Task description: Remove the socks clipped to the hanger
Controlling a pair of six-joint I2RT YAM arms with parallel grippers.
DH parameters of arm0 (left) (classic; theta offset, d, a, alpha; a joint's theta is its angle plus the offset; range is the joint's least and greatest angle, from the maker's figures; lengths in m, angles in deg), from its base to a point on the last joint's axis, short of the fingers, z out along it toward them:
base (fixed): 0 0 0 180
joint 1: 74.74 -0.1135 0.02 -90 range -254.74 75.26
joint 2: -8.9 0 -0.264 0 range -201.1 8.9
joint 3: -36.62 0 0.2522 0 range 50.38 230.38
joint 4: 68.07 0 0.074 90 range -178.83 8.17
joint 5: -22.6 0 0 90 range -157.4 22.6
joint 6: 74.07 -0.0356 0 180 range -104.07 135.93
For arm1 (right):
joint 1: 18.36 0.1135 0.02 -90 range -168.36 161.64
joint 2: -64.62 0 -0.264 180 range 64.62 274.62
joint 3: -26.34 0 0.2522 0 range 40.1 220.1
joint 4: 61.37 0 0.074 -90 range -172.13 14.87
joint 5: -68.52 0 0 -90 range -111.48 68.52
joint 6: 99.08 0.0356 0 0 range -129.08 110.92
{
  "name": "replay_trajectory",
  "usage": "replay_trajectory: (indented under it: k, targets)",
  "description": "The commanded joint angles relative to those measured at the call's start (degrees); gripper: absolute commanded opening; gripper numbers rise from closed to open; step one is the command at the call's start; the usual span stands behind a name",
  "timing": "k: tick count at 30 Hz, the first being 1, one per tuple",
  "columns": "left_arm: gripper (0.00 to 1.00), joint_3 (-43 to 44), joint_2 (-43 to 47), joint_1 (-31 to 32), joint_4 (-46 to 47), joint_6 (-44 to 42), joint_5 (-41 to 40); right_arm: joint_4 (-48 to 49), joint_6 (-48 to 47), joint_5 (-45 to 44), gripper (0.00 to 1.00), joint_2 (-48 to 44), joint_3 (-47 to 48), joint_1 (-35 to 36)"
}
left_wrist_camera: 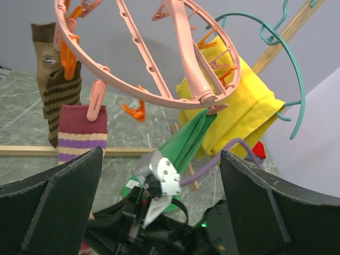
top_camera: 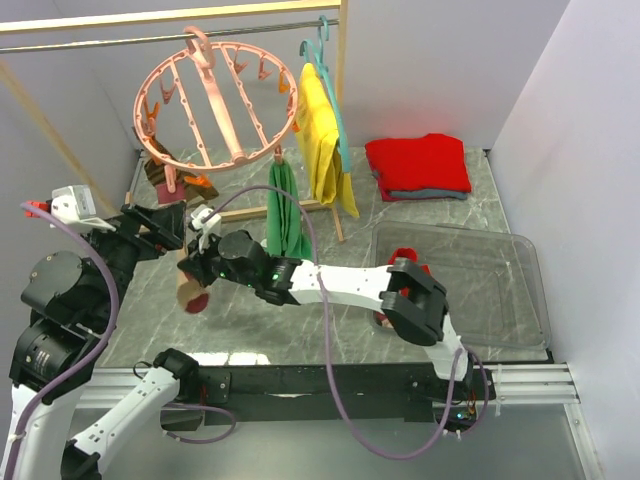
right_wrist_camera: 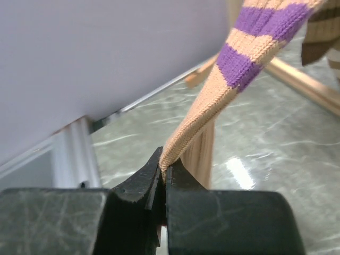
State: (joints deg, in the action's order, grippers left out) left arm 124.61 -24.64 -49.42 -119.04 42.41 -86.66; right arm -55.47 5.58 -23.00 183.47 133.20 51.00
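Marbled grey worktop (top_camera: 440,215) below; over its far-left corner hangs the round salmon-pink plastic hanger (left_wrist_camera: 186,64). There the right gripper (right_wrist_camera: 163,159) pinches the tan, purple-banded knit sock (right_wrist_camera: 249,58); pull steadily down off its pink clip (left_wrist_camera: 96,98). Beneath, the left gripper (left_wrist_camera: 162,212) gapes wide, empty.

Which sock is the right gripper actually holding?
The tan sock with purple stripes: the right gripper is shut on its lower end. The brown sock with dark stripes hangs beside it, ungripped.
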Motion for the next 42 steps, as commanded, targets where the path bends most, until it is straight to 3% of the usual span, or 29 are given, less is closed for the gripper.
replay_trajectory:
  k: [1,12,16,19,27,32,37,42]
  targets:
    - [0.96,0.3,-1.1,0.0,1.9,0.3,1.9,-5.6,2.3,5.6,0.00,-5.5,-3.1,-0.5]
    - [0.96,3.8,-4.9,0.1,-3.7,-4.8,1.7,-13.8,-1.0,6.6,0.00,-20.5,-14.7,-0.5]
    - [0.93,7.8,-8.8,0.1,-9.0,-5.7,-3.1,-16.3,-2.5,4.8,0.00,-26.0,-19.7,-0.5]
    - [0.90,8.3,-10.3,0.1,-9.9,-4.9,-1.7,-17.3,-3.1,3.5,0.00,-28.4,-21.5,-0.4]
    - [0.82,3.6,-12.0,0.1,-9.1,-3.5,1.8,-17.7,-0.2,0.2,0.00,-31.3,-25.4,-0.3]
    - [0.82,1.4,-13.9,0.1,-5.1,-3.5,5.9,-17.3,-0.7,5.9,0.00,-33.8,-27.4,-0.4]
    - [0.89,1.0,-17.1,0.1,-1.9,0.9,10.4,-19.1,-3.4,10.0,0.00,-36.5,-28.6,-0.5]
    - [0.85,-1.7,-18.1,0.0,3.0,7.0,11.0,-20.8,-4.5,13.4,0.00,-39.0,-29.3,-0.6]
